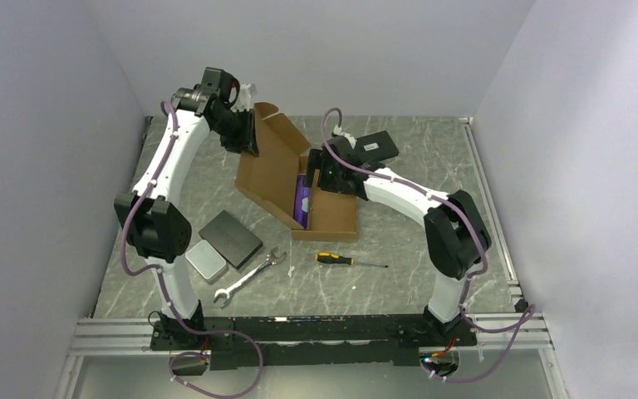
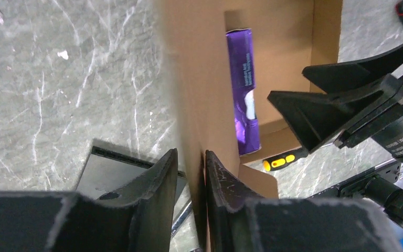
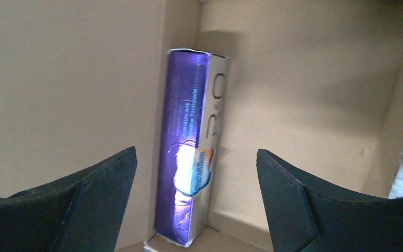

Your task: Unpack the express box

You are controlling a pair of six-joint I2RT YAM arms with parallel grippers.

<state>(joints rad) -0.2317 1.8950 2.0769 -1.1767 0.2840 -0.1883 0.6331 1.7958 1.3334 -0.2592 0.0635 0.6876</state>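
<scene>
The express box, plain brown cardboard, lies open mid-table with its lid raised on the left. My left gripper is shut on the lid's edge; in the left wrist view the fingers pinch the cardboard lid. A purple toothpaste carton lies inside along the box's left wall. My right gripper hovers open over the box interior. In the right wrist view the carton lies between the spread fingers, untouched.
A dark grey slab, a silver tin and a wrench lie front left. A yellow-handled screwdriver lies in front of the box. A small black labelled box sits behind the right gripper. Walls enclose three sides.
</scene>
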